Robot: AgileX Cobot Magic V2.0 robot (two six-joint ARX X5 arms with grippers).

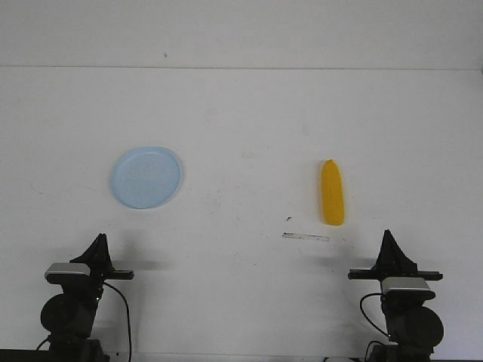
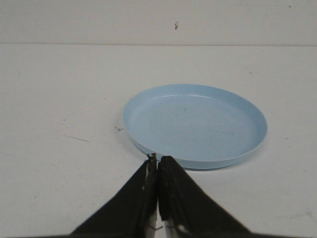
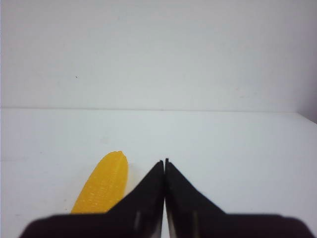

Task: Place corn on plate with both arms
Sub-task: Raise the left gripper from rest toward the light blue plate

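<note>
The yellow corn (image 1: 332, 193) lies on the white table right of centre, its tapered end pointing away from me. It also shows in the right wrist view (image 3: 102, 184), beside my fingers and apart from them. The pale blue plate (image 1: 146, 176) sits empty at the left; the left wrist view shows its rim (image 2: 148, 101) just beyond my fingertips. My left gripper (image 1: 99, 240) is shut and empty near the front edge, short of the plate. My right gripper (image 1: 388, 235) is shut and empty, in front of the corn and to its right.
A thin pale strip (image 1: 306, 237) and a small dark speck (image 1: 287, 219) lie on the table just in front of the corn. The table's far edge (image 1: 241, 68) meets a white wall.
</note>
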